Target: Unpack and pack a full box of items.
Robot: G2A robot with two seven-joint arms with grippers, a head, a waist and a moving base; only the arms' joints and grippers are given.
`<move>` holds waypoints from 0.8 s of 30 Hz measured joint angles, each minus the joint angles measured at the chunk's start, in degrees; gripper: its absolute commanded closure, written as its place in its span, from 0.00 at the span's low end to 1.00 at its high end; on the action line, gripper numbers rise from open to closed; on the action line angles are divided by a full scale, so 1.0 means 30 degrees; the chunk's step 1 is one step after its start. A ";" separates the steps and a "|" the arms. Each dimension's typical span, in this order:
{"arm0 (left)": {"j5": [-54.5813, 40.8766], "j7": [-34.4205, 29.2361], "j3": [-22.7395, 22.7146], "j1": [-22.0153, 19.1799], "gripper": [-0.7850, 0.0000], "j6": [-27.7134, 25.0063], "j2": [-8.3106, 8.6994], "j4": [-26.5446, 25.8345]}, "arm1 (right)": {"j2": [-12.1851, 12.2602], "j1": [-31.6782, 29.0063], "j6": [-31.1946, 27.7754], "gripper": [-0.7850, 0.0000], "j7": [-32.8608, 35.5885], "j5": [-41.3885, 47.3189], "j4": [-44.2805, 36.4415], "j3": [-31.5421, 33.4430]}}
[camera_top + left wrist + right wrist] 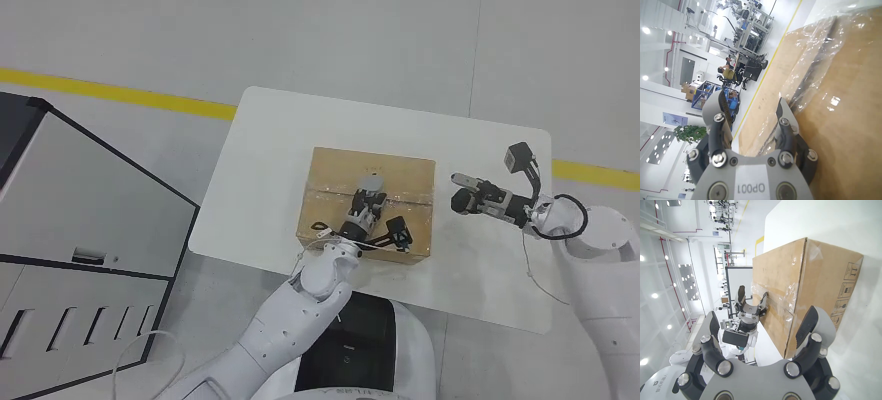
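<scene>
A closed cardboard box [340, 170] sits mid-table, its top seam sealed with wrinkled clear tape [810, 56]. My left gripper [368, 190] is over the box top, open, with one fingertip [780, 103] resting against the taped seam and the other off the surface. From the right wrist view the left gripper [754, 291] is spread at the box's [776, 266] top face. My right gripper [455, 192] hovers just right of the box, level with its side, open and empty; its fingers [806, 325] frame the box corner.
The white table [270, 150] has bare surface on both sides of the box and along its far edge. A grey panel with a dark frame [90, 200] stands on the floor to the left. A yellow floor line [120, 95] runs behind the table.
</scene>
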 measured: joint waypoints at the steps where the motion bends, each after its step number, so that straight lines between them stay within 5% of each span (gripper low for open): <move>1: -0.0065 0.0031 0.0088 -0.0123 0.29 -0.0020 -0.0046 0.0112 | 0.0030 -0.0058 -0.0034 0.00 0.0073 0.0035 0.0049 0.0147; 24: -0.0852 0.0709 0.1838 -0.1979 0.29 -0.1080 -0.0911 0.2185 | 0.0294 -0.1118 0.0092 0.00 -0.0009 0.0621 0.0107 0.1490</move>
